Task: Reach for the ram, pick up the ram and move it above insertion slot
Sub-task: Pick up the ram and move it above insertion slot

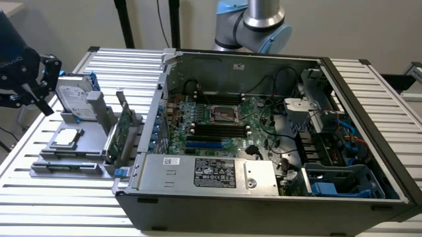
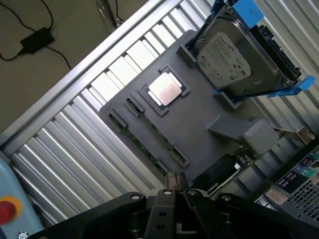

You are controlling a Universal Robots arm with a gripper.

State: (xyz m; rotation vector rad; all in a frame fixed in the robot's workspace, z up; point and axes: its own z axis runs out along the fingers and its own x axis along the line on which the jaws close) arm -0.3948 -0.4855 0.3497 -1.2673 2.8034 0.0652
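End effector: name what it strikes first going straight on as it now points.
Probably the gray holder, at or beside the ram lying in it; depth is unclear.

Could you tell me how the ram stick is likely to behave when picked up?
The ram is a thin, narrow board seated in the grey holder, so probably stiff and light. Its slim edge offers little grip, so it may tilt or slip.

Gray fixture plate [image 2: 209, 107] on slatted table [image 2: 75, 149]. The ram [image 2: 147, 144] lies flat in its holder, processor chip [image 2: 165, 89] beside it, hard drive [image 2: 234, 55] beyond. Gripper [image 2: 174, 180] above ram's end, fingertips together.
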